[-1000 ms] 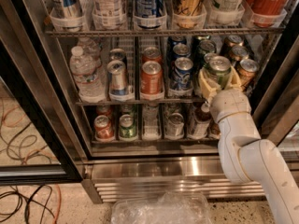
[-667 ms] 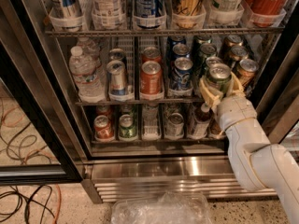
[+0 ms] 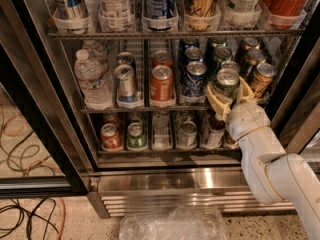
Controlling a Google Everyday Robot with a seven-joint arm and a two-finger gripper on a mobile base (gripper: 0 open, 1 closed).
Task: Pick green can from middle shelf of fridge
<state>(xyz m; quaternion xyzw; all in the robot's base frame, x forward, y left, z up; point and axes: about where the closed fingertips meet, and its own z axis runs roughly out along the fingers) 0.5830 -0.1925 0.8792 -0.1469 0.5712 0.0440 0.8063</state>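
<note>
Moved since a second ago: gripper [image 3: 228,88] and the green can [image 3: 227,78] between its fingers sit slightly lower and nearer the shelf front, and the forearm has swung a little to the right. Camera view, sole entry. Item held: green can, silver top and pull tab up, at the right-hand front of the middle shelf [image 3: 130,108] of the fridge [image 3: 165,184]; whether its base has left the lane tray cannot be told. Fingers [image 3: 215,100]: pale, set narrow to the can's width, one on each side of its body and pressed against it. Neighbours: blue can [image 3: 195,77] just beyond the left finger; bronze-brown can [image 3: 262,77] just beyond the right finger; second dark can [image 3: 221,56] directly behind the fingertips. Arm pose: white wrist [image 3: 247,120] below and behind the fingers, forearm sloping down and right out of the doorway, gripper pitched upward into the shelf. Handling note, as judgement: the step in hand is the withdrawal. Keep the squeeze firm on the smooth wall, draw straight back along the lane with a slight lift over the tray lip, and keep the can upright. Avoid sideways drift, since either finger could nudge an adjacent can and the door frame [image 3: 300,84] stands near the wrist.
</note>
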